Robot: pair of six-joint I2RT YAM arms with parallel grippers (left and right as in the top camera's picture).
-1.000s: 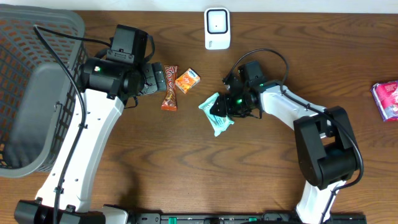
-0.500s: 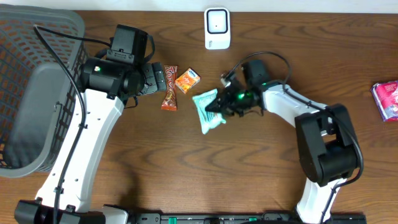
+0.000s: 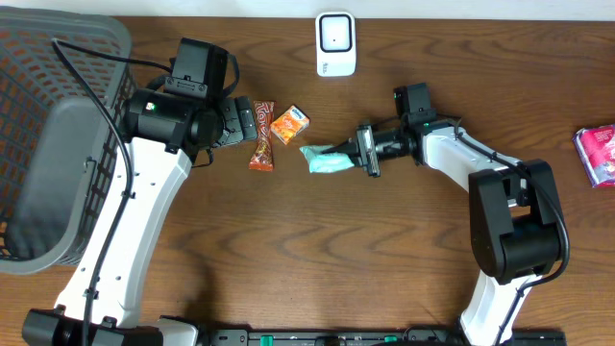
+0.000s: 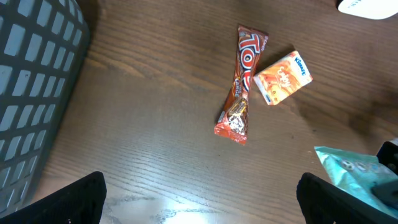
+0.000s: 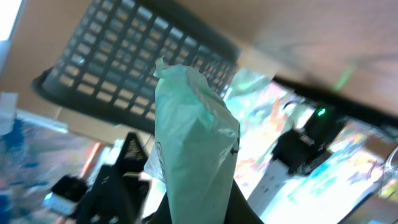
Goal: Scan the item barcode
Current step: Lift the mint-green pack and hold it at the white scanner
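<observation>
Overhead: teal packet (image 3: 329, 160), earlier flat, now edge-on

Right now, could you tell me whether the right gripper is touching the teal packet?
Touching. The overhead view shows the right gripper clamped on one end of the teal packet; the right wrist view agrees.

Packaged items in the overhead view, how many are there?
4: candy bar and orange box side by side, teal packet in the right end effector, pink packet at the right edge.

Snack bar wrapper (image 4: 239, 84) reads "TO…"; orange box (image 4: 283, 78) blue txt illegible.
</observation>
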